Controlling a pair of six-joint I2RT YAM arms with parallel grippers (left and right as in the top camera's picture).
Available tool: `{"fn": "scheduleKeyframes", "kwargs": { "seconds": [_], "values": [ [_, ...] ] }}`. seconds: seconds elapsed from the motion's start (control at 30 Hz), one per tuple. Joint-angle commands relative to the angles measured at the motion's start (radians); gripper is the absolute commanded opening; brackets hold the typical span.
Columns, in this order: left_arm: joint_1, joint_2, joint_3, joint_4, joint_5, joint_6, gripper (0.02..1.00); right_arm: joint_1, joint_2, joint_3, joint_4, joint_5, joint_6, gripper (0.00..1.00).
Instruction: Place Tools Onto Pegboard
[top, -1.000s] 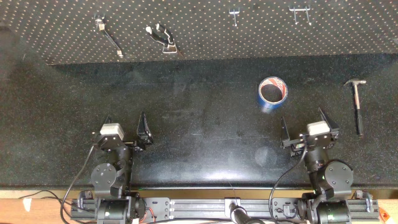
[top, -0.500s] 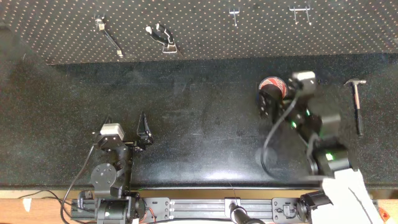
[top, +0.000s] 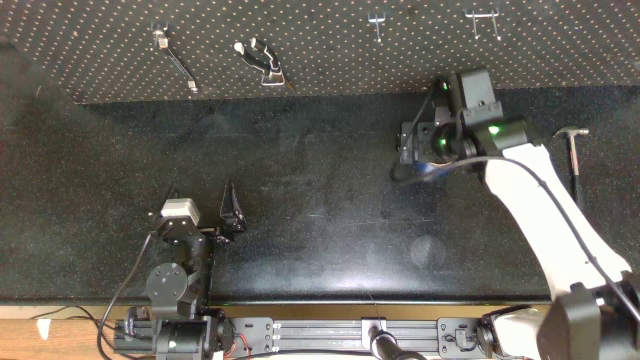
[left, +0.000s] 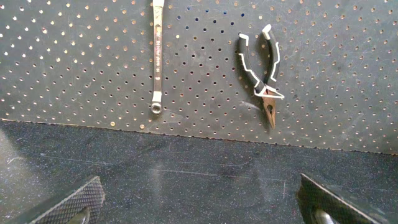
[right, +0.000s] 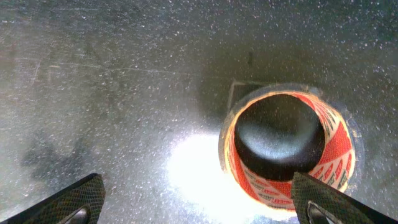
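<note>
Tape (right: 336, 149) lies flat on the tabletop (top: 300, 170), hole up; it is a round roll with a glossy wall, red with white print; its near rim is partly hidden by the right finger in the right wrist view; from above, my right wrist covers nearly all of it. My right jaws stand wide over it, holding nothing, and the roll sits toward one finger rather than midway; the pads (right: 68, 199) are black and cross-hatched. The tabletop is black, speckled and scuffed, with a patch of glare beside the roll. My left jaws are also wide and hold nothing, low near my base, facing the pegboard (left: 93, 62); it is dark and pierced with rows of small holes. A slim metal wrench (left: 158, 56) hangs there upright, its top cut off; pliers (left: 264, 68) hang nose down, black grips edged white. A hammer (top: 575, 185) lies beside my right arm.
</note>
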Motion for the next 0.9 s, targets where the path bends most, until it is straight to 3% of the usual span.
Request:
{"fn": "scheduleKeyframes", "kwargs": {
  "seconds": [0.03, 0.13, 0.67, 0.9],
  "values": [
    [0.005, -0.010, -0.002, -0.007, 0.014, 0.016, 0.996, 0.011, 0.078, 0.078, -0.068, 0.048, -0.020, 0.976],
    [0.005, -0.010, -0.002, -0.007, 0.014, 0.016, 0.996, 0.023, 0.135, 0.125, -0.117, 0.088, -0.020, 0.976],
    [0.005, -0.010, -0.002, -0.007, 0.014, 0.016, 0.996, 0.044, 0.248, 0.155, -0.101, 0.116, -0.061, 0.976],
    [0.005, -0.010, -0.002, -0.007, 0.014, 0.016, 0.996, 0.057, 0.248, 0.155, -0.121, 0.237, -0.058, 0.976]
  ]
}}
